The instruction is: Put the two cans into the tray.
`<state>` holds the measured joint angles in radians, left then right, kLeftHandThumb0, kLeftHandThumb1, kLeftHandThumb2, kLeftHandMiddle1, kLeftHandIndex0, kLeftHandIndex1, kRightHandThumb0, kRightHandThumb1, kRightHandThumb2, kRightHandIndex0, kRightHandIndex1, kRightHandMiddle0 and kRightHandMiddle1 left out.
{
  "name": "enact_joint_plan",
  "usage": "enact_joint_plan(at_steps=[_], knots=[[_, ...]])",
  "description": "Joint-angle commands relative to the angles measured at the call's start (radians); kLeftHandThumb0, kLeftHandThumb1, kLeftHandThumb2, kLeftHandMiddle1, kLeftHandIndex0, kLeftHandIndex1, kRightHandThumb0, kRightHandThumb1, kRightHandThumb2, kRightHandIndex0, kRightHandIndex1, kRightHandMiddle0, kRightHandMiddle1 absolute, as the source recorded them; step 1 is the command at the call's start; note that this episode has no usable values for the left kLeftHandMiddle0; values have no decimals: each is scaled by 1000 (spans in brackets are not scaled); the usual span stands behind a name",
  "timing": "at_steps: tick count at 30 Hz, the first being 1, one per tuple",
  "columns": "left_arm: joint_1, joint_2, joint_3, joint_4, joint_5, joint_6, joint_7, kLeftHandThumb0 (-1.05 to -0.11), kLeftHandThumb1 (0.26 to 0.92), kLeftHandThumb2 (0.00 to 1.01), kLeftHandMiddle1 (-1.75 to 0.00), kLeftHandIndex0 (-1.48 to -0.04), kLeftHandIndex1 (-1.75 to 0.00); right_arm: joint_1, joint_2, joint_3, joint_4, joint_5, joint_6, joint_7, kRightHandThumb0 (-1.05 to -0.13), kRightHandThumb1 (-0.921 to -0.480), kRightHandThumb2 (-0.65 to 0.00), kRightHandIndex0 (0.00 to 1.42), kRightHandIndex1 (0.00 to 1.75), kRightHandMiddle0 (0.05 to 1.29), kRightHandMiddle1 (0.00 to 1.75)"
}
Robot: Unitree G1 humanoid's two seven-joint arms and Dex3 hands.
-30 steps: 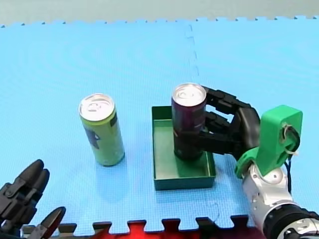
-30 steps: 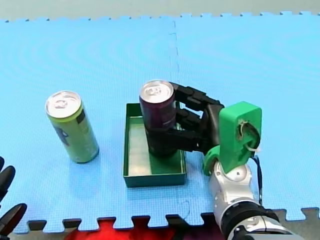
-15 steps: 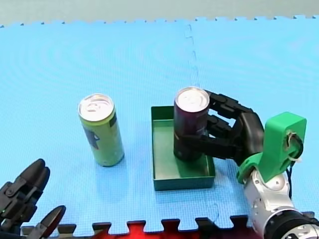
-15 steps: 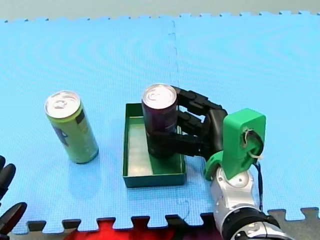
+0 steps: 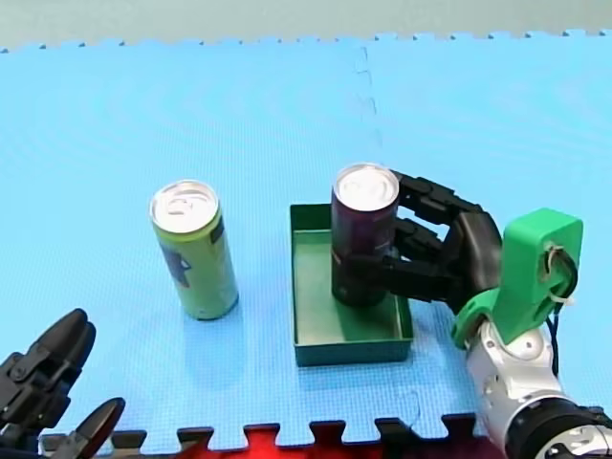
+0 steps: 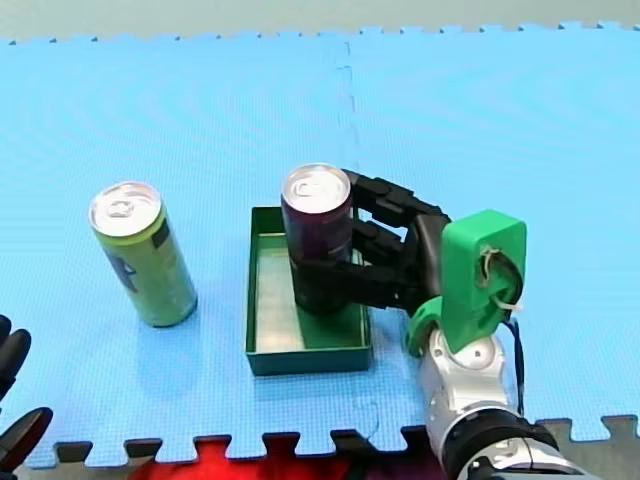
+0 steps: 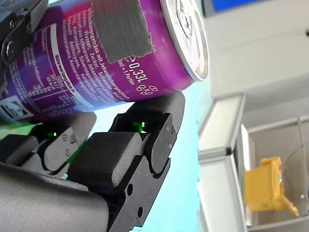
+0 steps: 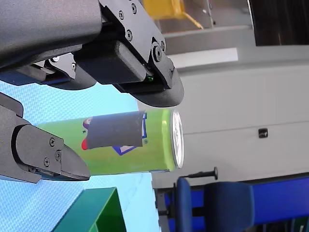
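Hardly shifted since a second ago, the purple can (image 5: 364,239) stands upright in the green tray (image 5: 349,350), your right hand (image 5: 449,253) wrapped around it. To the left of the tray, the green can (image 5: 196,253) stands on the blue foam mat (image 5: 191,115). Your left hand (image 5: 43,382) holds nothing at the mat's near edge.

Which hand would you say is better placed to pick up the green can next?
The left hand: it holds nothing and is on the same side as the green can. The right hand grips the purple can in the tray.
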<state>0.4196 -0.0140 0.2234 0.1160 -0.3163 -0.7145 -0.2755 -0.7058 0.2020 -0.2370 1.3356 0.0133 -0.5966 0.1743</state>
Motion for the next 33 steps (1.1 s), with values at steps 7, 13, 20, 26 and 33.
enact_joint_plan(at_steps=[7,13,20,26,33], knots=[[-7,6,8,14,-13,-14,-11,-1048,921,7,-6,-658,-5,-39,4,14,11,-26,57,-59,-314,-789,-1,1339,5,1222,4],[-8,6,8,13,-23,-15,-23,-1048,921,16,-6,-659,-5,-81,-5,40,16,-74,111,-153,-313,-790,-1,1347,6,1225,3],[-9,14,9,4,-25,-2,-30,-1048,921,31,-2,-656,-2,-112,-12,58,17,-106,143,-217,-302,-791,0,1354,6,1227,3],[1,17,8,-18,-26,15,-29,-1048,921,42,0,-652,0,-119,-14,66,18,-119,149,-236,-297,-790,0,1360,6,1231,3],[13,18,9,-45,-27,38,-25,-1048,921,52,0,-649,0,-121,-13,67,19,-121,153,-245,-295,-789,0,1368,6,1235,2]])
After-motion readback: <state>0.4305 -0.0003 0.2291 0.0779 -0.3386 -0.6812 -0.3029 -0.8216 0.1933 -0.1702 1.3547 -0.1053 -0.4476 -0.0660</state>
